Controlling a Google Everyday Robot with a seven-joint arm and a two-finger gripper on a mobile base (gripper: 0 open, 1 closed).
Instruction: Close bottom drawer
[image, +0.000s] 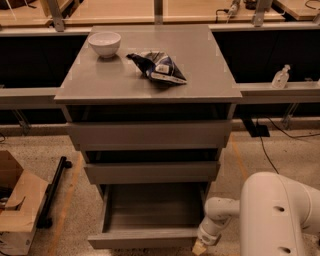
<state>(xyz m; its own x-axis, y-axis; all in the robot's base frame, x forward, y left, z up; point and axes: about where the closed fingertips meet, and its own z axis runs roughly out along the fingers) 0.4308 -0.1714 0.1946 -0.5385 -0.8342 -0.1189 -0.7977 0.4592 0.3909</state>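
Camera view looks down on a grey table (100, 85) with three flat-fronted drawers, filling the middle of the scene from 12 o'clock down to 6 o'clock. Its top drawer (150, 134) is the widest and the middle drawer (150, 171) is narrower; both stand slightly out from the body, with a dark gap above each front. The white robot arm (280, 215) comes next in bulk, a rounded shell at 4 to 5 o'clock, with a slimmer wrist link reaching left toward the table's foot. The bottom drawer (150, 212) sits at 6 o'clock, the lowest and narrowest of the three, pulled well out so that its plain grey box interior lies open to view. A brown cardboard box (22, 200) rests on the speckled floor at 8 o'clock, just beside a black bar (52, 192) lying on the floor between it and the table. On the tabletop, a crumpled dark snack bag (159, 67) lies near the centre, and a white bowl (104, 43) stands upright at 11 o'clock from it, apart from the bag. A small clear bottle (281, 77) stands on a ledge at 2 o'clock. The end effector (199, 247) hangs at the wrist's tip near 5 o'clock, just beside the right front corner of the bottom drawer; it is closed, but it cannot be told whether it touches the drawer front.
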